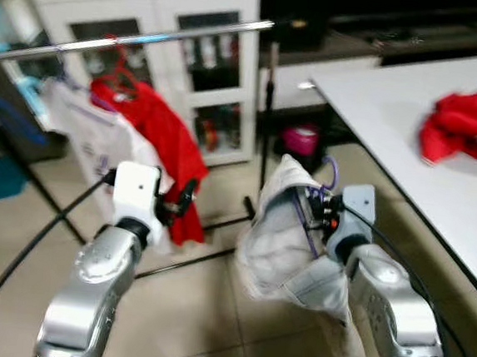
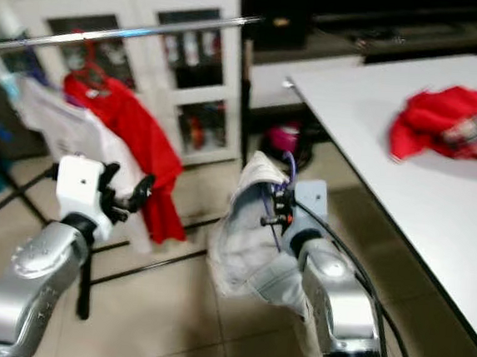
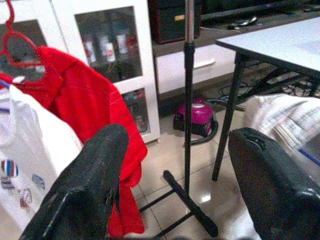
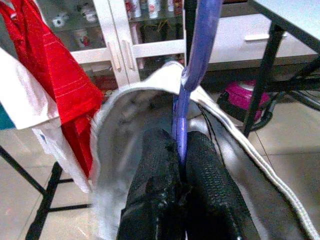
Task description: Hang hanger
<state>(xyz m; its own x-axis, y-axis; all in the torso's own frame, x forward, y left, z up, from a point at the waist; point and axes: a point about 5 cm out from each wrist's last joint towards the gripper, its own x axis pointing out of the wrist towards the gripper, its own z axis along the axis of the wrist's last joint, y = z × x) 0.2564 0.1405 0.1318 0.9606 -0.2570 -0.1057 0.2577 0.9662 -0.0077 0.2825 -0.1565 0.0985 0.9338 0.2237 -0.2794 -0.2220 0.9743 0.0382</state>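
Observation:
My right gripper is shut on a purple hanger that carries a white garment, held low between the rail and the table. The hanger's hook rises above the garment's collar. A silver clothes rail runs across the upper left on a black stand. On the rail hang a red shirt on a red hanger and a white printed shirt. My left gripper is open and holds nothing, raised in front of the hung clothes.
A white table stands at the right with a crumpled red garment on it. A white glass-door cabinet stands behind the rail. A pink vacuum sits on the tiled floor beneath the table's far end.

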